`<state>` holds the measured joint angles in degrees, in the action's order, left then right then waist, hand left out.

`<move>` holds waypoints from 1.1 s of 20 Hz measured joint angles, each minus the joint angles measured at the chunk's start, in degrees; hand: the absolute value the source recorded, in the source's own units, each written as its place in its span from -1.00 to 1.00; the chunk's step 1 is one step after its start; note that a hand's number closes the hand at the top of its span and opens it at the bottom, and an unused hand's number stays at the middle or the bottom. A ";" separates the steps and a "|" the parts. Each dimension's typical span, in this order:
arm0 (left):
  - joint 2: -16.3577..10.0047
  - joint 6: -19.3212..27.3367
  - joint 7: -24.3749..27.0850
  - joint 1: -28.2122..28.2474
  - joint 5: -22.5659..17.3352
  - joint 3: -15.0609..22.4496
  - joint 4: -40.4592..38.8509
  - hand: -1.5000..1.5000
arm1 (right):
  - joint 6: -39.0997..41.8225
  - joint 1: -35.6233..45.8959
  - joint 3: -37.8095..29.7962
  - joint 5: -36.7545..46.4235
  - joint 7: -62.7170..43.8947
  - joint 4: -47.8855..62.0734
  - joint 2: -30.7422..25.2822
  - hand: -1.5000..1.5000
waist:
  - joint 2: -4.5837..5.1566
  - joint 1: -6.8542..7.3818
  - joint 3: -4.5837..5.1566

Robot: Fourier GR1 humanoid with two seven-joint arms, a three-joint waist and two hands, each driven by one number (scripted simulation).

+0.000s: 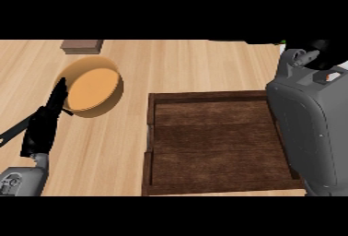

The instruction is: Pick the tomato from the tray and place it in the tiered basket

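Note:
The dark wooden tray [221, 143] lies at the centre right, and nothing rests on its floor. My right forearm rises along the right edge. Its black right hand [321, 50] is at the top right corner, beyond the tray's far right corner, curled and partly cut off by the view's edge. A sliver of red, the tomato [331, 77], peeks out at the hand's base; the rest is hidden. The tiered basket cannot be made out. My left hand [44, 124] rests open at the left, fingers straight, pointing away.
An orange bowl [92, 87] sits on the light wood counter, just right of the left hand's fingertips. A small brown block [81, 45] lies at the counter's far edge, top left. A speck of green [282, 42] shows beside the right hand.

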<state>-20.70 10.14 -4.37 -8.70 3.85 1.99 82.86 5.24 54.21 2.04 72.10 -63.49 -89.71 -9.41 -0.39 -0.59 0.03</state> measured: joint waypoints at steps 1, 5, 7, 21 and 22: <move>0.10 -0.27 0.06 0.33 -0.07 0.05 0.50 0.00 | 0.87 0.39 -0.94 -0.25 0.54 0.30 -0.61 1.00 | 0.04 0.15 -0.01; 0.11 -0.83 -0.07 0.05 0.06 -0.49 0.47 0.00 | 3.74 -0.89 -4.08 -1.56 3.59 1.23 -4.22 1.00 | 0.19 0.32 -0.01; 0.53 -0.73 -0.04 0.94 0.31 -0.28 1.08 0.00 | 5.09 -1.93 -4.87 -1.01 4.78 2.03 -6.33 1.00 | 0.22 0.43 -0.02; 1.06 -1.83 1.20 -0.23 1.19 -2.06 -0.84 0.00 | 14.06 -11.99 -10.83 1.36 14.29 4.45 -21.83 1.00 | 0.31 0.20 -0.02; 1.60 -1.62 1.29 -0.23 1.52 -1.89 -1.03 0.00 | 14.60 -13.11 -11.54 0.57 15.31 3.82 -22.43 1.00 | 0.31 0.21 -0.03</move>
<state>-19.10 8.52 -3.08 -8.93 5.38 0.10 81.83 19.85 41.10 -9.51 72.68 -48.18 -85.89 -31.84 -0.08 -0.38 0.00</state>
